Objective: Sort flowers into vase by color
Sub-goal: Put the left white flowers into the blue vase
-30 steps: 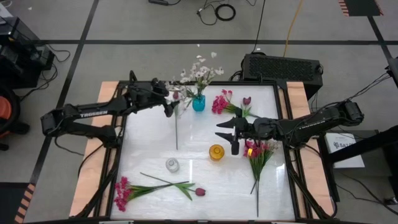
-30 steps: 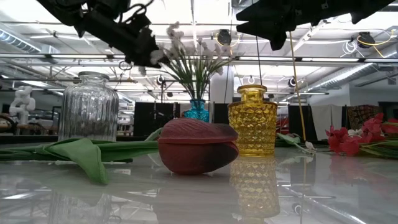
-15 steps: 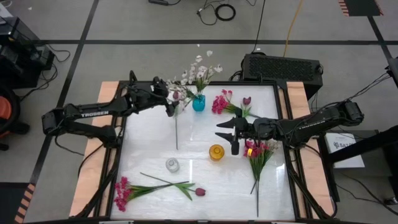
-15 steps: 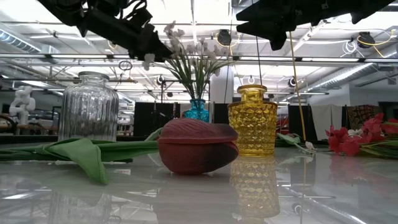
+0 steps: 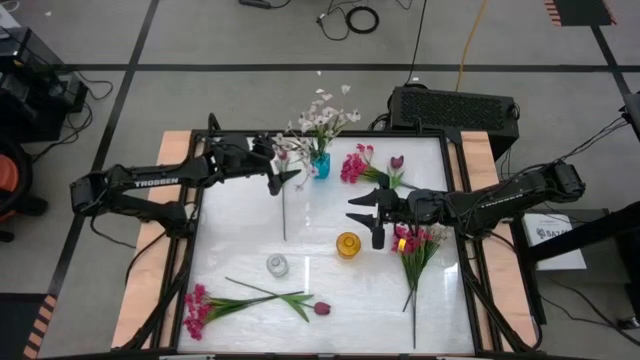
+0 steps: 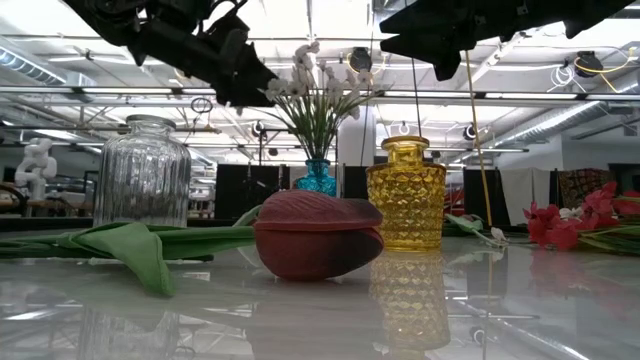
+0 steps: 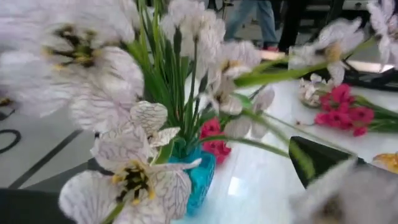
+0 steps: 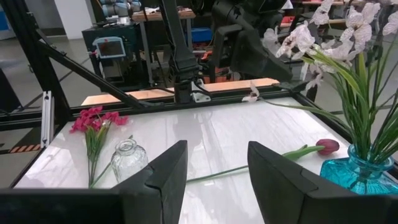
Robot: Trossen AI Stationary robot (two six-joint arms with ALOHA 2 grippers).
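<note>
The blue vase [image 5: 319, 166] [image 7: 200, 180] stands near the table's far edge with white-pink sprays [image 5: 322, 118] [image 6: 325, 80] stuck in it. My left gripper [image 5: 287, 178] [image 6: 262, 90] hovers open just left of it, among the blossoms [image 7: 134, 177]. A maroon tulip [image 5: 283, 153] [image 8: 326, 147] lies on the table under that gripper, its stem pointing to the near edge. My right gripper [image 5: 352, 208] [image 8: 214, 155] hangs open above the yellow vase [image 5: 348, 244] [image 6: 407, 195]. My left gripper stands level among the white blossoms beside the blue vase. A green stem [image 7: 273, 149] runs up to the tip of one finger [image 7: 323, 162]. Blossoms hide the other finger, and I cannot tell whether the gripper touches the spray.
A clear glass vase [image 5: 277, 265] [image 6: 145, 170] stands toward the near edge. Beside it lie a magenta cluster [image 5: 197, 308] and a maroon tulip [image 5: 321, 308] [image 6: 315, 235]. More magenta blooms lie at the far side [image 5: 355, 165] and right [image 5: 420, 240]. A black box [image 5: 455, 108] sits behind the table.
My left gripper has moved a little toward the table's right, closer to the blue vase. The white-pink sprays in the vase have shifted and swayed with it. The right arm has kept still.
</note>
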